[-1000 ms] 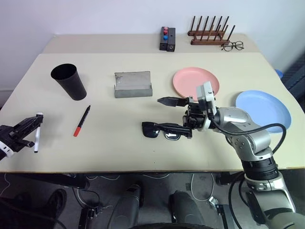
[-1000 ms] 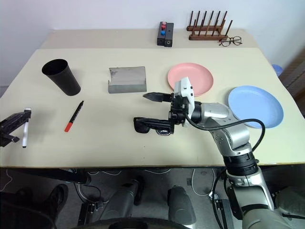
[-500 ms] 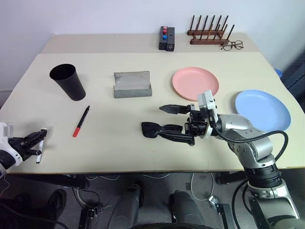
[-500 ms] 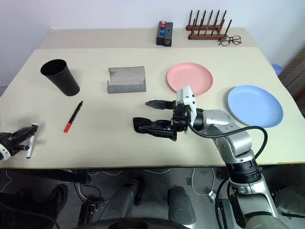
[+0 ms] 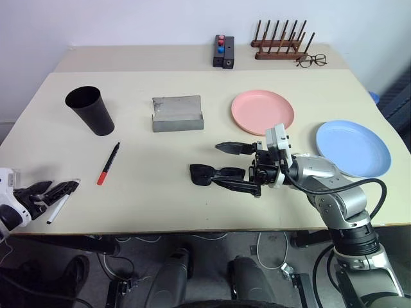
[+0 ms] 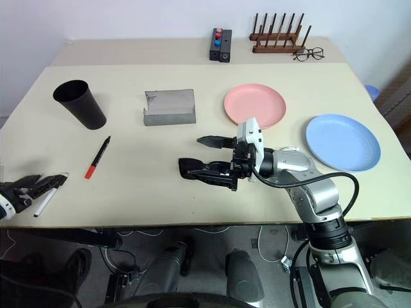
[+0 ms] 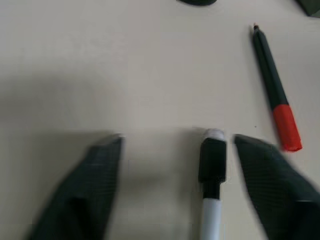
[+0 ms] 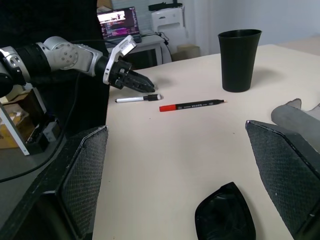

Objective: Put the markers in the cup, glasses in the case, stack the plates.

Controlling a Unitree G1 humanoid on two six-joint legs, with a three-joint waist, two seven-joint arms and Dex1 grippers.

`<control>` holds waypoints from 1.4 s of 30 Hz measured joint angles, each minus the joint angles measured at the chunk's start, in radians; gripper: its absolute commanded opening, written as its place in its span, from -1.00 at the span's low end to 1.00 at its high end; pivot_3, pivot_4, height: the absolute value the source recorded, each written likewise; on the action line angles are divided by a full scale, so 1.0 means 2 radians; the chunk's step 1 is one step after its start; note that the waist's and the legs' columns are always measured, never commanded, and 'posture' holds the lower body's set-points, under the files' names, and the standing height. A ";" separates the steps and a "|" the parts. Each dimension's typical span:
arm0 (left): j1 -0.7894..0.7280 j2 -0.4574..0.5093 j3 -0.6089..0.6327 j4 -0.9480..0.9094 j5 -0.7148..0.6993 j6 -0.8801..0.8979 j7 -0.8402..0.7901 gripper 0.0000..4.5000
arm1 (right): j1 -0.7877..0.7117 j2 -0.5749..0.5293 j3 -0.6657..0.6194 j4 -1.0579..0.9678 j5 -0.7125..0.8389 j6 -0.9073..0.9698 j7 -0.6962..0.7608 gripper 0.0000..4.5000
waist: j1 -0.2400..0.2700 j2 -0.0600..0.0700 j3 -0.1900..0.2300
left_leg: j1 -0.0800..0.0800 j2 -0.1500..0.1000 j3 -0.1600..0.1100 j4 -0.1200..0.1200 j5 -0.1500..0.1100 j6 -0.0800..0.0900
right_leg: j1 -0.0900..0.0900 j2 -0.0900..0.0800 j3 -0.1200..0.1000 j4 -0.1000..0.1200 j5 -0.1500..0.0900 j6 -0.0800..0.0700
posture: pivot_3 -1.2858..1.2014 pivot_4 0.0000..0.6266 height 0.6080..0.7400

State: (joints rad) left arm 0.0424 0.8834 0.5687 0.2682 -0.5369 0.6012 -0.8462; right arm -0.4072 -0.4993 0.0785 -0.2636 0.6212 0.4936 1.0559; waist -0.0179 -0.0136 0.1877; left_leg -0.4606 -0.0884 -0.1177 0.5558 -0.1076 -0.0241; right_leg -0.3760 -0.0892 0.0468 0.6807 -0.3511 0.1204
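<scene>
Here, left gripper spreading wide around the white marker, seemingly untouching, right gripper gaping over sunglasses.

(no legible text or labels anywhere)

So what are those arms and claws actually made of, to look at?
The right arm is silver-grey rounded metal segments with black joints and a black cable looping alongside. A white box sits at its wrist. The right gripper and left gripper each have two long, tapering black fingers with a fine mesh-textured surface.
</scene>
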 measured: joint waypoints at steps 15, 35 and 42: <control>-0.116 0.168 -0.158 -0.032 0.015 0.229 -0.040 0.97 | 0.004 0.011 0.012 -0.004 -0.005 -0.002 -0.006 1.00 | 0.000 0.000 0.000 | 0.000 0.000 0.001 -0.002 0.000 0.000 | -0.002 0.000 0.001 0.000 0.000 0.000 | 0.03 -0.52 1.00; -0.274 0.166 -0.354 0.061 0.127 0.196 -0.157 0.38 | 0.007 0.007 0.012 -0.024 -0.005 0.005 -0.030 1.00 | -0.001 0.000 0.000 | -0.001 0.000 0.001 -0.003 0.000 0.000 | -0.003 -0.001 0.000 0.000 0.000 0.000 | 0.03 -0.52 1.00; -0.264 0.165 -0.350 0.062 0.143 0.186 -0.157 -0.99 | 0.007 0.006 0.011 -0.024 -0.005 0.007 -0.034 1.00 | 0.000 0.000 0.000 | -0.001 0.000 0.001 -0.003 0.000 0.000 | -0.003 -0.001 0.000 0.000 0.000 0.000 | 0.03 -0.52 1.00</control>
State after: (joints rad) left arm -0.4862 1.2140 -0.1319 0.3927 -0.2503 0.9739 -1.1593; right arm -0.3938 -0.4875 0.1013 -0.3117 0.6119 0.5081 0.9881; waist -0.0177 -0.0134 0.1880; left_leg -0.4621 -0.0885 -0.1147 0.5504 -0.1072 -0.0240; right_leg -0.3824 -0.0903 0.0477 0.6811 -0.3507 0.1212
